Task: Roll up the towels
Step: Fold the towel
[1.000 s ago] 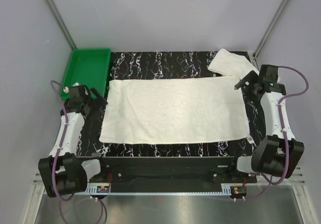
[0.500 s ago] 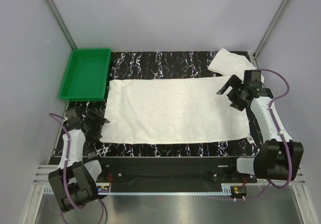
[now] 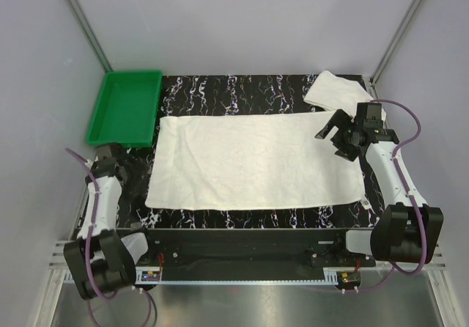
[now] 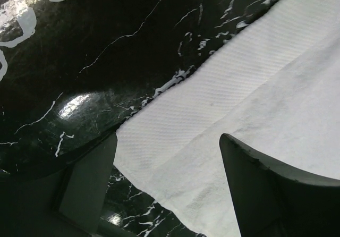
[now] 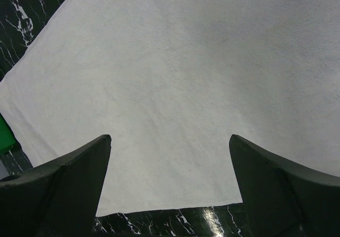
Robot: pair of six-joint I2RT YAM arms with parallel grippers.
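Dropping back from the tray [image 3: 124, 111], the left claw [image 4: 169, 141], jaws parted, is straddling the near-left corner of the spread towel [image 3: 253, 162] lying long-axis left-to-right on the table [image 3: 242, 89], while the right claw [image 3: 338, 133] is gaping above its far-right end.

Bright, even light falls from overhead, and in the top view shadows are faint and soft-edged. In the left wrist view the glossy counter [image 4: 79, 45] throws back a white glare patch. The towel [image 4: 249, 83] shows crisp weave there and looks softer in the right wrist view. In both wrist views the near jaws are dark and blurred.
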